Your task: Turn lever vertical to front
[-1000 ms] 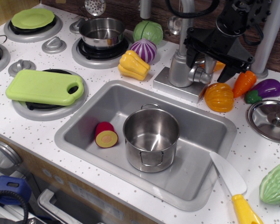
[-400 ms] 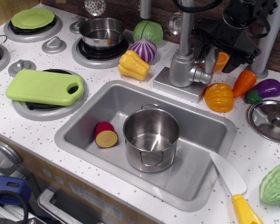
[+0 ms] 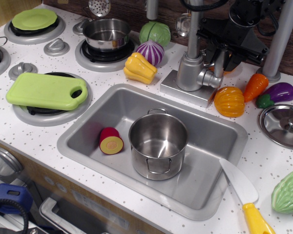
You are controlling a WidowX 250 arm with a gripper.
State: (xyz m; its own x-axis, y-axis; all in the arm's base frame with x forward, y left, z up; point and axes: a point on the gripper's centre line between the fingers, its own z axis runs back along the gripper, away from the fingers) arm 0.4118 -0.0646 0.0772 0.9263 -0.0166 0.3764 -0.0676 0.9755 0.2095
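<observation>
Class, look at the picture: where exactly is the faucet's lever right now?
The lever juts from the right side of the faucet body, behind the sink, just left of the orange pumpkin, between the gripper's fingers.

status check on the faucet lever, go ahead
Gripper fingers around lever, closing, contact unclear. Lever juts sideways off faucet body. Orange pumpkin sits close in front of it.

A steel pot (image 3: 158, 145) and halved fruit (image 3: 111, 141) sit in the sink (image 3: 215, 161).
</observation>
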